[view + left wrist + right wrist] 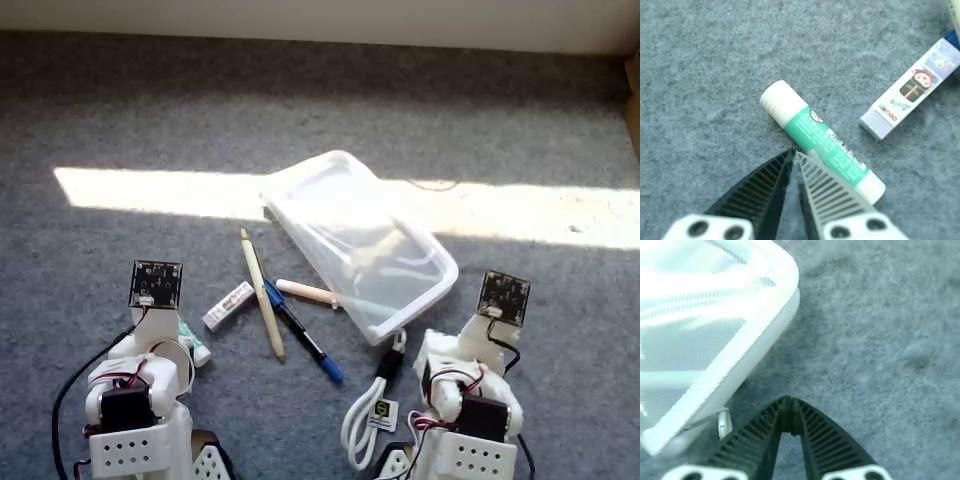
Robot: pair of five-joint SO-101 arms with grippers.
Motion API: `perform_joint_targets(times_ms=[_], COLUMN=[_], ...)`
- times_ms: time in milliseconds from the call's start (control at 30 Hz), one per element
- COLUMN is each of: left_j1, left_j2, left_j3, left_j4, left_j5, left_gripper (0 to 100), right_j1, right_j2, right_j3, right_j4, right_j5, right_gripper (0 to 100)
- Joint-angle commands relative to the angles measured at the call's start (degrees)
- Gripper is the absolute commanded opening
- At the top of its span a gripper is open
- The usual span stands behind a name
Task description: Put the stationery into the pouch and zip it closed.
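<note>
My left fingers [793,154] are pressed together. Their tips rest on the grey carpeted desk [120,120], right against the side of the glue stick [822,142]. The stick lies flat with its white cap pointing away from me. I am not holding it.

Just beyond the glue stick is the eraser [912,95] in its printed sleeve. It lies flat and apart from the stick.

My right fingers [788,402] are also together, with nothing in them. They hang over bare carpet beside a corner of the pouch [715,315]. A small white zip pull [724,422] sticks out near that corner.

From above, the pouch is a clear mesh bag with a white border. It lies at a slant in the middle of the desk, partly in a band of sunlight. I cannot tell whether its zip is open.

The rest of the stationery sits on the carpet between the pouch and my left arm [130,400]. A long pale pencil [262,295] and a blue pen [300,335] lie side by side and touch near the pencil's middle. A short beige stick [305,291] has one end at the pouch's edge.

A looped white cord [360,420] with a tag lies by the pouch's near corner, just to the left of my right arm [470,400].
</note>
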Motion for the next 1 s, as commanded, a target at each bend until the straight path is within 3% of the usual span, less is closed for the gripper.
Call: perform_joint_targets(times_ms=[0, 300, 800, 967], left_j1=[0.48, 0.48, 0.48, 0.48], left_j2=[-0.4, -0.4, -0.4, -0.4], left_j3=[1.1, 1.1, 1.1, 1.1], left_j4=[0.18, 0.18, 0.18, 0.18], left_j5=[-0.26, -0.26, -0.26, -0.26], left_gripper=[1, 1, 1, 1], right_j1=[-2.15, -2.07, 11.21, 11.47], right_j2=[-0.57, -0.57, -0.66, -0.66], right_j3=[6.73, 6.46, -12.7, -18.15], right_j4=[0.4, 0.04, -9.63, -9.19], right_j5=[-0.26, 0.0, 0.35, 12.75], right_gripper=[1.1, 1.1, 1.6, 1.6])
